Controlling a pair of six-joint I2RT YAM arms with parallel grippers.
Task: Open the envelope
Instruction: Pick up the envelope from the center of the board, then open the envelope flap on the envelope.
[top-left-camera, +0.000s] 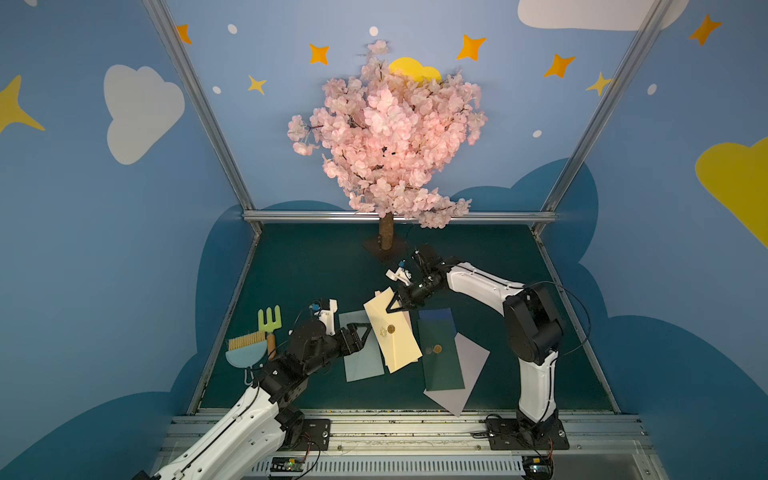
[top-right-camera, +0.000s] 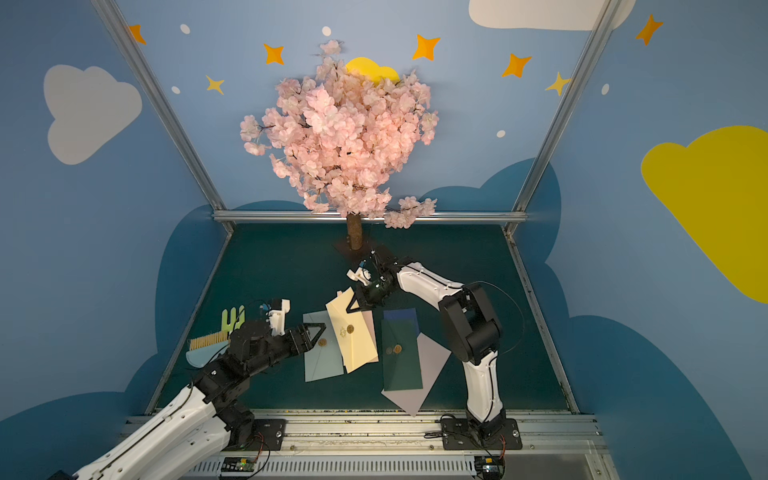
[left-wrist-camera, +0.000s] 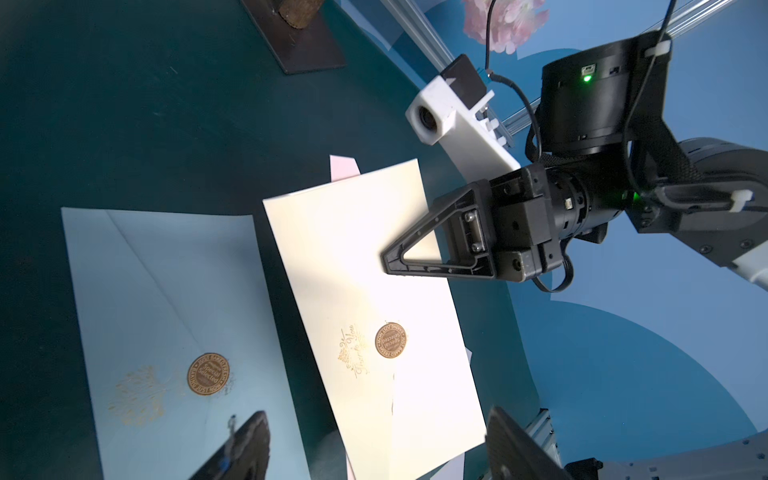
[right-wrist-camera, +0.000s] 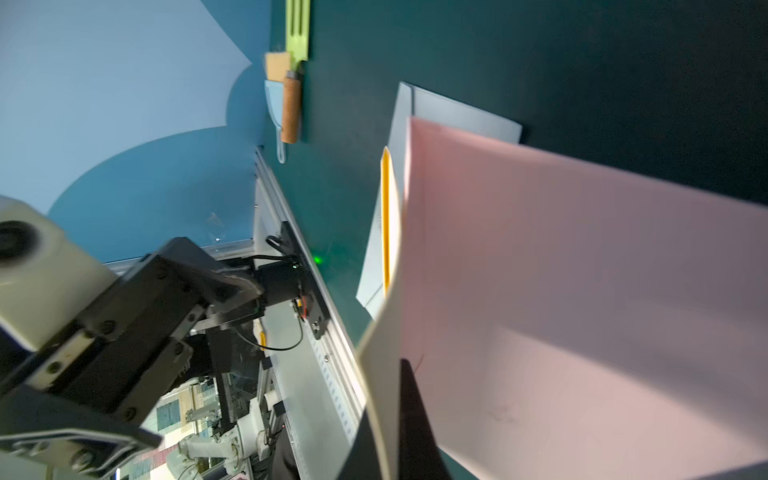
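A tree stands at the back middle of the table. By the left edge lies a fork, with a dustpan just in front of it. Mid-table, the left envelope lies flat. The middle envelope overlaps its right side, far end raised in the right gripper. Just right of that, the right envelope lies on a rear envelope and a bottom envelope.

The left arm and right arm wear glossy white shells between black cylindrical joints. The left claw and right claw are black, with hollow triangular fingers and small screws. A white camera housing sits on the right wrist; thin black cables loop past a green light.
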